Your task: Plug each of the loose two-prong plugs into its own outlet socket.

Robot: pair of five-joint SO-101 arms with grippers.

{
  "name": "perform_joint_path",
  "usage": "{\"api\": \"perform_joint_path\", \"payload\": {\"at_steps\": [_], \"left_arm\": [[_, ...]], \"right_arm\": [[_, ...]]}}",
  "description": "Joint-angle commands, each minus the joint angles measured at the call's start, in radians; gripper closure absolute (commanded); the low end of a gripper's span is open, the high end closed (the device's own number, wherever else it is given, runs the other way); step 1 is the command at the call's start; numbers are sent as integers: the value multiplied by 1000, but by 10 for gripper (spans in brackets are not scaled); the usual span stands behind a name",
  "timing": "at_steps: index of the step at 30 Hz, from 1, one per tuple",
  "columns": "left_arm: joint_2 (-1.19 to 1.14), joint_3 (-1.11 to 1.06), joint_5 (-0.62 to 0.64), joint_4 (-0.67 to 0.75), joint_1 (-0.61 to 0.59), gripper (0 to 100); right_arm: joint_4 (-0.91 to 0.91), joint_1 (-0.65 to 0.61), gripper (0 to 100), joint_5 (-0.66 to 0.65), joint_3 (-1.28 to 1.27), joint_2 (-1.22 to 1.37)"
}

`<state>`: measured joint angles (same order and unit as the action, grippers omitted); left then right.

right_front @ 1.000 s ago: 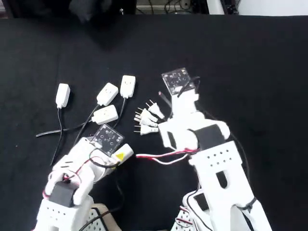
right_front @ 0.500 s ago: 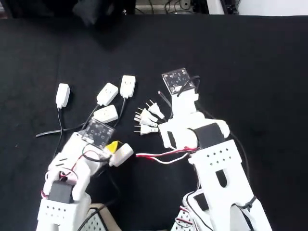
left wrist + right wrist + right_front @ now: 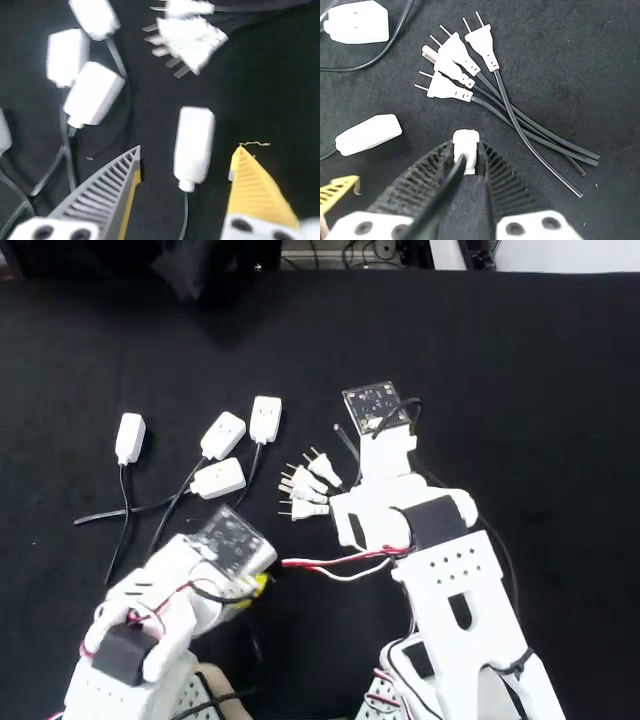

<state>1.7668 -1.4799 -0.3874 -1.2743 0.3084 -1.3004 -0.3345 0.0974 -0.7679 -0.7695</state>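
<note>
Closest to me, my left gripper [image 3: 189,148] is spread wide. Its grey finger [image 3: 102,197] and yellow finger [image 3: 255,190] stand on either side of a white outlet socket [image 3: 194,145] lying flat on the black table [image 3: 560,390]. The left wrist camera gives me that gap, and the socket seems to touch neither finger. From the high view I get the left arm [image 3: 160,610] at seven o'clock on the table.

Next out, my right gripper [image 3: 466,150] is clenched on a white held plug [image 3: 466,141], its black cord running back between the fingers. I cannot make out its prongs. The right arm [image 3: 440,570] sits at five o'clock in the high view.

Just beyond, the loose plugs [image 3: 305,488] lie fanned together at nine o'clock from the right arm's wrist. The right wrist camera shows their cords trailing off in a bundle.

Farther out in the high view, a near socket [image 3: 218,478] lies at nine o'clock from those plugs. A pair of sockets [image 3: 222,435] sits at ten o'clock. A lone socket [image 3: 130,437] lies well apart, farther toward nine.
</note>
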Motion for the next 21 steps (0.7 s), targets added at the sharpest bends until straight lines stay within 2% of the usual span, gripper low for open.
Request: {"api": "perform_joint_path", "payload": {"at_steps": [1, 5, 8, 13, 17, 19, 21], "left_arm": [[-110, -45, -54, 97, -4, 717], [-199, -58, -101, 241, -133, 717], [-267, -51, -141, 296, -217, 717], [-359, -50, -146, 376, -265, 717], [-373, 1, -144, 321, -263, 717], [-373, 73, -143, 216, -257, 720], [-371, 166, -140, 107, -263, 722]], "right_arm": [[-5, 20, 985, 9, 50, 5], [-5, 20, 985, 12, 47, 5], [-5, 20, 985, 12, 42, 5], [0, 20, 985, 12, 39, 5], [2, 11, 985, 12, 39, 5], [2, -49, 985, 12, 36, 5], [9, -161, 985, 9, 2, 5]]}}
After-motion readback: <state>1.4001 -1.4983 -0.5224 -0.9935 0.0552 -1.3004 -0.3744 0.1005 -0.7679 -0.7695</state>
